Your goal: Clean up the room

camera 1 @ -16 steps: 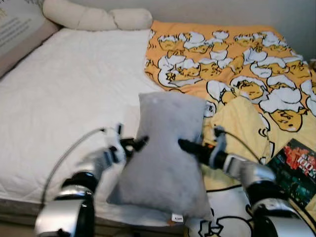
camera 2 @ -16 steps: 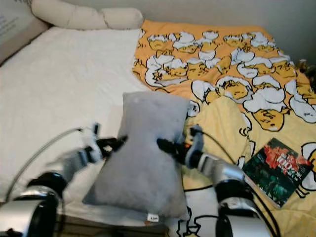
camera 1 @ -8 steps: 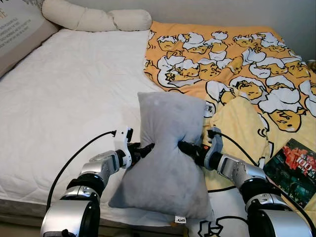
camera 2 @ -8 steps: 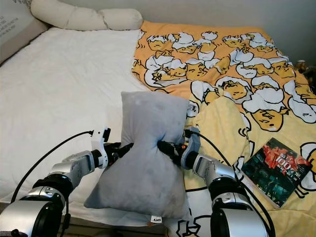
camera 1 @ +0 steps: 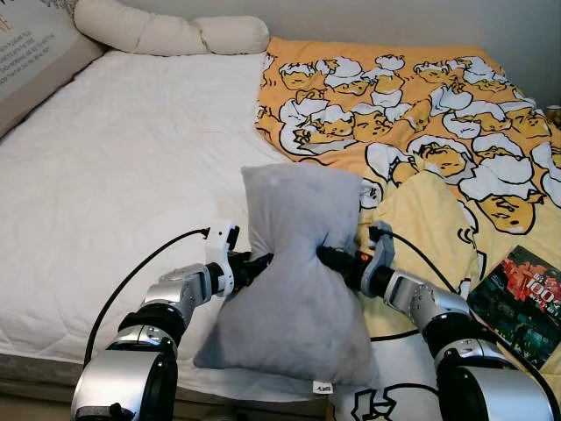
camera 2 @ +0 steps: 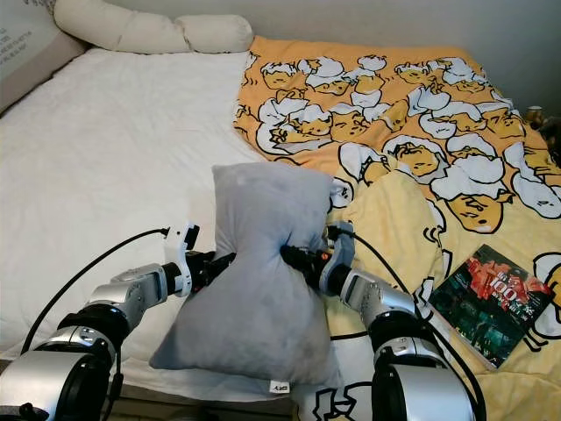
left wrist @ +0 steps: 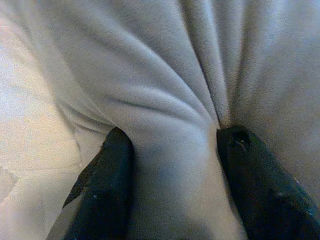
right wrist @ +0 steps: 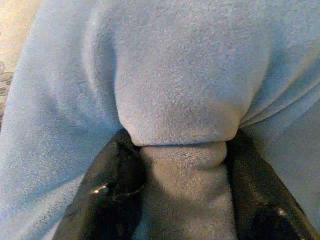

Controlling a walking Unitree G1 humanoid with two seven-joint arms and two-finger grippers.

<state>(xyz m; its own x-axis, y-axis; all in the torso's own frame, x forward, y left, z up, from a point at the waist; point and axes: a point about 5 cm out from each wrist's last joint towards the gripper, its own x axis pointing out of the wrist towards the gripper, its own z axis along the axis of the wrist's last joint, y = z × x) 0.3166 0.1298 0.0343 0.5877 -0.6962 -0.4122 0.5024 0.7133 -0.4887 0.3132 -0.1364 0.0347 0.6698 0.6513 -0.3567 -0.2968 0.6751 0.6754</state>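
Grey pillow [camera 1: 294, 272] stands upright at near bed [camera 1: 114, 175] edge, long axis running away from robot. Left gripper [camera 1: 254, 264] and right gripper [camera 1: 329, 257] pinch its waist from opposite sides, both equally near.

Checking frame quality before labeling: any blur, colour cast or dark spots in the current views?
Left and right eye views: sharp, evenly lit, no glare; the grey pillow and book read clearly. Left wrist view: close, soft focus, warm tone on the fabric between the left gripper fingers. Right wrist view: bluish cast on the pillow, right gripper fingers dark.
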